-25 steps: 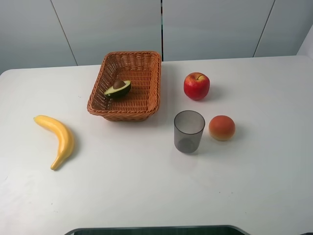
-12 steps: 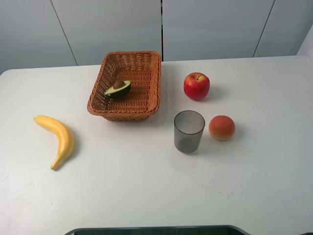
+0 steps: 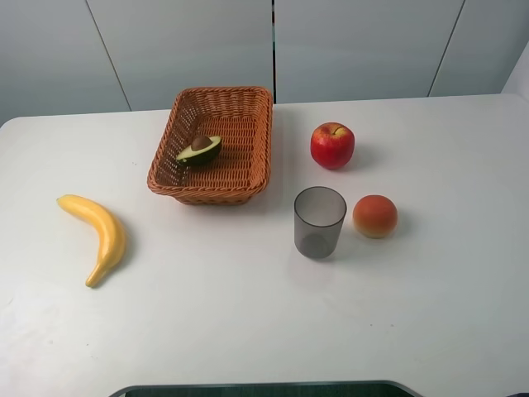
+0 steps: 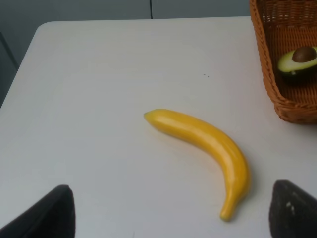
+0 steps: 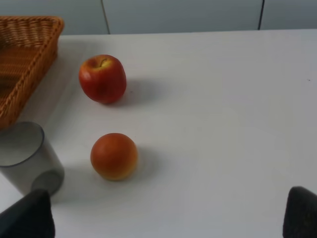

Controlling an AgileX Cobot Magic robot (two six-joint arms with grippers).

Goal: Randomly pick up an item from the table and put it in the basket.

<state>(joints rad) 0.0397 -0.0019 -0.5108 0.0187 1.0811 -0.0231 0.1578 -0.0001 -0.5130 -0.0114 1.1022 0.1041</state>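
The halved avocado [image 3: 199,150] lies inside the wicker basket [image 3: 248,174] at the back of the white table [image 3: 248,322], cut face up with its brown pit showing. It also shows in the left wrist view [image 4: 297,60], in the basket [image 4: 277,84]. Neither gripper shows in the exterior view. In the left wrist view the left gripper [image 4: 168,218] has its two dark fingertips [image 4: 49,213] far apart with nothing between them. In the right wrist view the right gripper [image 5: 168,218] is likewise wide open and empty, its fingertips [image 5: 27,215] at the frame corners.
A yellow banana [image 3: 97,235] lies on the left of the table, also in the left wrist view [image 4: 208,144]. A red apple [image 3: 332,145], a peach-coloured round fruit [image 3: 375,216] and a translucent grey cup [image 3: 319,222] stand right of the basket.
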